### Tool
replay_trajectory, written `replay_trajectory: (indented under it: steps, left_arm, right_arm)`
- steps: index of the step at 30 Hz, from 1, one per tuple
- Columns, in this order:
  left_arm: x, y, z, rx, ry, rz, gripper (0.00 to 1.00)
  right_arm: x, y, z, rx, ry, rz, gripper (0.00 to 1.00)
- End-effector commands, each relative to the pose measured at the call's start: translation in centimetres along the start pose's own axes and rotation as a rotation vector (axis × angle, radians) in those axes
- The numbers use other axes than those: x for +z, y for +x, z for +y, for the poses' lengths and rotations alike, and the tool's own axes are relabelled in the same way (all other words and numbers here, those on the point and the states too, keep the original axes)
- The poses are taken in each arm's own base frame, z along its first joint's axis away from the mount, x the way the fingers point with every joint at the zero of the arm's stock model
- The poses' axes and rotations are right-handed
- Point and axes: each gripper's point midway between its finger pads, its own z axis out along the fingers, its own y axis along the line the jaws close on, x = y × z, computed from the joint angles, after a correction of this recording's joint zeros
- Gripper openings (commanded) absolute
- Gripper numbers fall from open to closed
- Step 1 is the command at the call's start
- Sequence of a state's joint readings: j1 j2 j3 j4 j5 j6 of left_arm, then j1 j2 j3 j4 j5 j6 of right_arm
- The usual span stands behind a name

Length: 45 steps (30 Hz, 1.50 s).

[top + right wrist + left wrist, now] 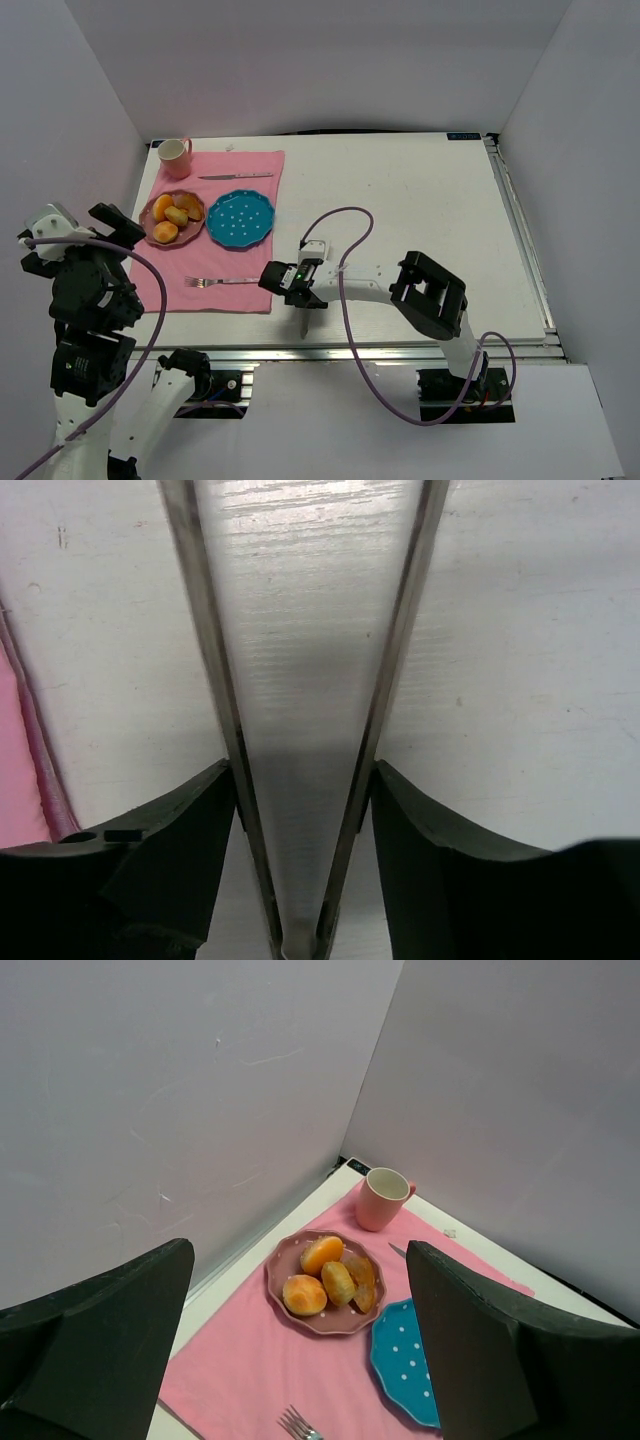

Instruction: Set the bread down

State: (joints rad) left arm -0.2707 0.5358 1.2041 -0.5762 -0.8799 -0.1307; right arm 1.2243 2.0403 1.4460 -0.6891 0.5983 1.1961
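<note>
Several golden bread rolls [166, 232] lie on a mauve plate [150, 222] on the pink cloth, also in the left wrist view [305, 1295]. A blue dotted plate [240, 218] beside it is empty. My left gripper [115, 226] is open and empty, held high at the table's left, well short of the rolls; its fingers [110, 1330] frame them. My right gripper [285, 280] sits low by the cloth's near right corner, closing on metal tongs [215, 680] whose two arms spread between its fingers [180, 830].
A pink mug [175, 156] stands at the cloth's far left corner, a knife [235, 176] lies behind the plates and a fork [222, 282] in front. White walls close in left, back and right. A purple cable [345, 215] loops over the right arm.
</note>
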Motion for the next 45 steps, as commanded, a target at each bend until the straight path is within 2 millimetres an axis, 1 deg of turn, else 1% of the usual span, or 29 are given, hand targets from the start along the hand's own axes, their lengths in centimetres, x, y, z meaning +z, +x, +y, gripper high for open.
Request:
replay_trajectory:
  steps: [1, 2, 5, 6, 9, 10, 12, 13, 15, 16, 18, 19, 20, 21, 22, 24, 26, 28, 29, 30, 31, 32, 33, 35, 37, 38, 39, 43, 45]
  left_arm:
    - [-0.2, -0.4, 0.3, 0.004, -0.006, -0.003, 0.98]
    - [-0.2, -0.5, 0.4, 0.002, -0.008, -0.005, 0.98]
    - [-0.3, -0.6, 0.6, 0.006, -0.013, -0.005, 0.98]
    - [-0.4, -0.9, 0.6, 0.0, -0.014, -0.009, 0.98]
    - [-0.5, -1.2, 0.7, -0.005, -0.015, -0.014, 0.98]
    - [-0.4, -1.3, 0.8, -0.004, -0.018, -0.016, 0.98]
    - [-0.4, -1.3, 0.7, -0.001, -0.018, -0.013, 0.98]
    - [-0.4, -1.2, 0.7, -0.001, -0.018, -0.013, 0.98]
    - [-0.3, -1.1, 0.6, 0.003, -0.018, -0.013, 0.98]
    - [-0.3, -1.2, 0.6, 0.002, -0.021, -0.016, 0.98]
    - [-0.2, -1.3, 0.7, 0.008, -0.024, -0.017, 0.98]
    - [-0.2, -1.6, 0.8, 0.006, -0.033, -0.021, 0.98]
    - [-0.2, -1.7, 0.9, 0.007, -0.036, -0.023, 0.98]
    - [-0.3, -1.9, 0.9, 0.009, -0.039, -0.025, 0.98]
    - [-0.3, -2.1, 1.1, 0.008, -0.046, -0.028, 0.98]
    - [-0.2, -2.2, 1.1, 0.02, -0.057, -0.028, 0.98]
    - [-0.2, -2.5, 1.2, 0.023, -0.063, -0.032, 0.98]
    - [-0.1, -2.5, 1.2, 0.029, -0.066, -0.032, 0.98]
    - [0.0, -2.5, 1.1, 0.033, -0.068, -0.031, 0.98]
    - [0.1, -2.6, 1.0, 0.032, -0.068, -0.033, 0.98]
    - [0.2, -2.5, 0.9, 0.035, -0.066, -0.031, 0.98]
    - [0.3, -2.5, 0.8, 0.04, -0.066, -0.029, 0.98]
    - [0.4, -2.5, 0.7, 0.042, -0.066, -0.029, 0.98]
    - [0.5, -2.5, 0.6, 0.047, -0.068, -0.027, 0.98]
    - [0.6, -2.5, 0.6, 0.052, -0.074, -0.029, 0.98]
    - [0.6, -2.5, 0.6, 0.058, -0.077, -0.029, 0.98]
    - [0.7, -2.5, 0.7, 0.063, -0.085, -0.027, 0.98]
    - [1.0, -2.3, 0.4, 0.086, -0.089, -0.021, 0.98]
    - [1.3, -2.1, 0.1, 0.097, -0.086, -0.018, 0.98]
  right_arm:
    - [0.4, 0.3, 0.8, 0.033, -0.016, 0.002, 0.59]
    - [0.3, 0.3, 0.9, 0.032, -0.02, 0.002, 0.53]
    - [-0.2, 0.1, 0.8, 0.025, -0.032, 0.0, 0.51]
    - [-0.4, -0.2, 0.8, 0.016, -0.035, -0.006, 0.46]
    - [-2.3, -2.0, 0.5, 0.002, -0.046, -0.042, 0.41]
    - [-3.8, -3.1, 0.4, -0.017, -0.063, -0.062, 0.41]
    - [-5.3, -4.4, 0.4, -0.048, -0.087, -0.09, 0.4]
    - [-6.8, -5.7, 1.1, -0.111, -0.139, -0.114, 0.4]
    - [-8.4, -6.5, 2.0, -0.177, -0.201, -0.117, 0.39]
    - [-9.6, -7.5, 2.7, -0.247, -0.236, -0.13, 0.38]
    - [-10.6, -7.7, 3.4, -0.316, -0.268, -0.114, 0.37]
    - [-12.1, -9.1, 4.4, -0.369, -0.308, -0.143, 0.36]
    - [-12.7, -9.2, 5.1, -0.406, -0.339, -0.135, 0.36]
    - [-12.8, -9.2, 5.1, -0.446, -0.325, -0.123, 0.35]
    - [-14.4, -10.5, 6.2, -0.48, -0.374, -0.152, 0.35]
    - [-15.1, -11.2, 6.9, -0.523, -0.392, -0.165, 0.34]
    - [-16.6, -12.4, 7.9, -0.567, -0.451, -0.198, 0.34]
    - [-17.0, -13.1, 8.8, -0.586, -0.484, -0.221, 0.34]
    - [-17.6, -13.9, 9.4, -0.606, -0.529, -0.229, 0.35]
    - [-17.2, -14.2, 9.9, -0.61, -0.536, -0.225, 0.35]
    - [-17.3, -14.3, 10.3, -0.622, -0.564, -0.219, 0.35]
    - [-17.1, -14.9, 10.6, -0.626, -0.575, -0.224, 0.35]
    - [-17.2, -15.7, 11.4, -0.642, -0.593, -0.25, 0.35]
    - [-16.7, -16.4, 12.3, -0.64, -0.631, -0.259, 0.35]
    - [-17.2, -17.2, 13.4, -0.638, -0.695, -0.269, 0.36]
    - [-16.7, -17.9, 13.8, -0.628, -0.713, -0.278, 0.36]
    - [-16.8, -18.4, 14.2, -0.629, -0.733, -0.291, 0.37]
    - [-16.5, -19.1, 16.1, -0.651, -0.843, -0.323, 0.39]
    - [-15.8, -19.6, 17.2, -0.666, -0.863, -0.354, 0.39]
